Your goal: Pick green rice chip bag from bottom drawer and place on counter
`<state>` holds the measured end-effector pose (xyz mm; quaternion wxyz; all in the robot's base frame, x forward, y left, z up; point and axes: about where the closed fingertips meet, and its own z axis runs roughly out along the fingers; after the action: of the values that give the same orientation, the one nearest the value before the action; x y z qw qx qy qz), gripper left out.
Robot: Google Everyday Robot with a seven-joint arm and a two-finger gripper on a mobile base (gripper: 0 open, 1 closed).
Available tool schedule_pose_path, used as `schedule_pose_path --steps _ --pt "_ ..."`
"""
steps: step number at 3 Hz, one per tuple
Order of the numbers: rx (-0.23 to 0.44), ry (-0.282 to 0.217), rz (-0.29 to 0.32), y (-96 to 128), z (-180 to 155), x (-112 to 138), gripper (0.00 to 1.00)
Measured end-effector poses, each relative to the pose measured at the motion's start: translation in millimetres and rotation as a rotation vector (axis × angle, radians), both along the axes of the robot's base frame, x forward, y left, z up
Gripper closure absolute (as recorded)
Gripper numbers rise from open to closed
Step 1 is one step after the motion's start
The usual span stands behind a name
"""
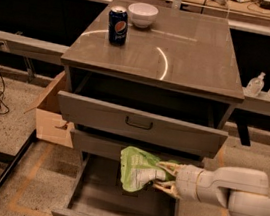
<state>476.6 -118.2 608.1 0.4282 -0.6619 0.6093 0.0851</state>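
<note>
The green rice chip bag (pixel 137 168) is a crinkled light-green pouch held in the air above the open bottom drawer (pixel 119 212), in front of the middle drawer's face. My gripper (pixel 164 176) comes in from the right on a white arm and is shut on the bag's right end. The drawer's bare grey floor shows below the bag. The counter (pixel 184 51) is the glossy grey-brown top of the cabinet, well above the gripper.
A blue soda can (pixel 117 25) and a white bowl (pixel 142 14) stand at the counter's back left. Two upper drawers (pixel 140 124) stick out above the bag. A cardboard box (pixel 53 113) sits left of the cabinet. Two clear bottles (pixel 267 85) stand at right.
</note>
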Motion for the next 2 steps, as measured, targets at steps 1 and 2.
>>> schedule_pose_path --steps 1,2 --pt "-0.077 -0.090 0.017 3 63 31 1.00" --pt "-0.093 -0.082 0.066 22 74 31 1.00"
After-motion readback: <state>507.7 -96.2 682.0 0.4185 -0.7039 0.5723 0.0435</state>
